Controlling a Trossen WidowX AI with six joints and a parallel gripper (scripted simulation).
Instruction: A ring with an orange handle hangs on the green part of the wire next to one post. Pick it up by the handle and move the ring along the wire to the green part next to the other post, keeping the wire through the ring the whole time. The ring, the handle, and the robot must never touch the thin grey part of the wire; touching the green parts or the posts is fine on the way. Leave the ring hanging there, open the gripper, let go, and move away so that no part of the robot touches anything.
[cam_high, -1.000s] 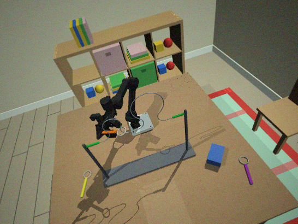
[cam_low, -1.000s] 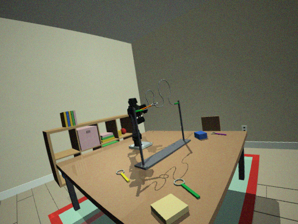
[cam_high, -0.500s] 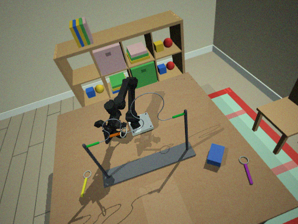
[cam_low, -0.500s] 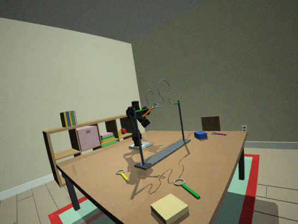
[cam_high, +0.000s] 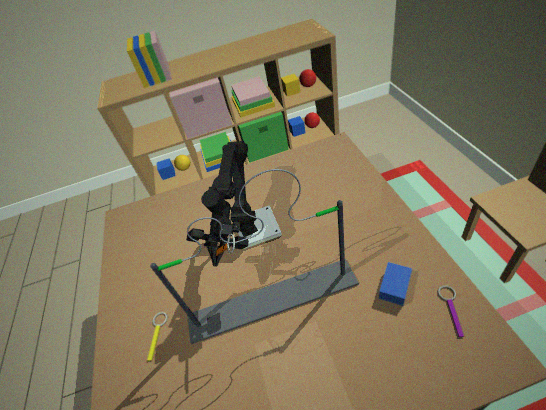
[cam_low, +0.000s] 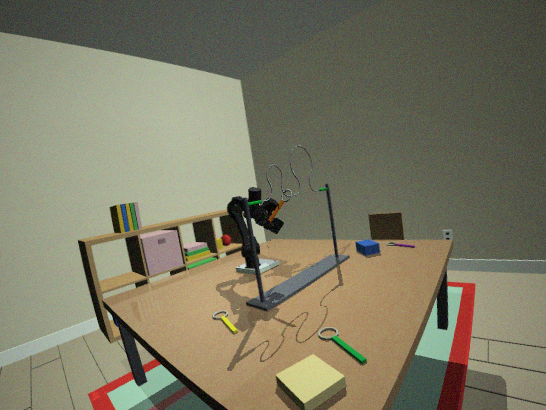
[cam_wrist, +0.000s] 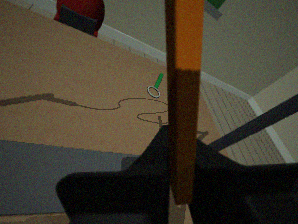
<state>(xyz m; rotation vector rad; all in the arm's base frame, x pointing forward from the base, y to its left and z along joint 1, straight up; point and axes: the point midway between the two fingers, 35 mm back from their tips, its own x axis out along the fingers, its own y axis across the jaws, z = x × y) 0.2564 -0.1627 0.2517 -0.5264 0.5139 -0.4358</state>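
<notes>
The orange handle (cam_high: 221, 249) (cam_low: 276, 211) (cam_wrist: 189, 45) is between the fingers of my gripper (cam_high: 217, 254) (cam_low: 272, 219) (cam_wrist: 170, 130), which is shut on it. The handle slants up to its small ring. The ring appears around the grey wire (cam_high: 300, 189) (cam_low: 299, 146), low between the small loop and the tall loop; I cannot tell whether it touches the wire. One green part (cam_high: 170, 264) (cam_low: 254, 202) is by the left post (cam_high: 175, 295) (cam_low: 254, 250). The other green part (cam_high: 327, 212) (cam_low: 323, 189) is by the right post (cam_high: 341, 240) (cam_low: 332, 220). The ring is outside the wrist view.
The posts stand on a grey base (cam_high: 275, 300) (cam_low: 305, 280). A blue block (cam_high: 396, 283) (cam_low: 368, 247) and a purple-handled ring lie beyond the right post. A yellow-handled ring lies near the left post. A green-handled ring and a pale yellow block (cam_low: 310, 377) lie in front.
</notes>
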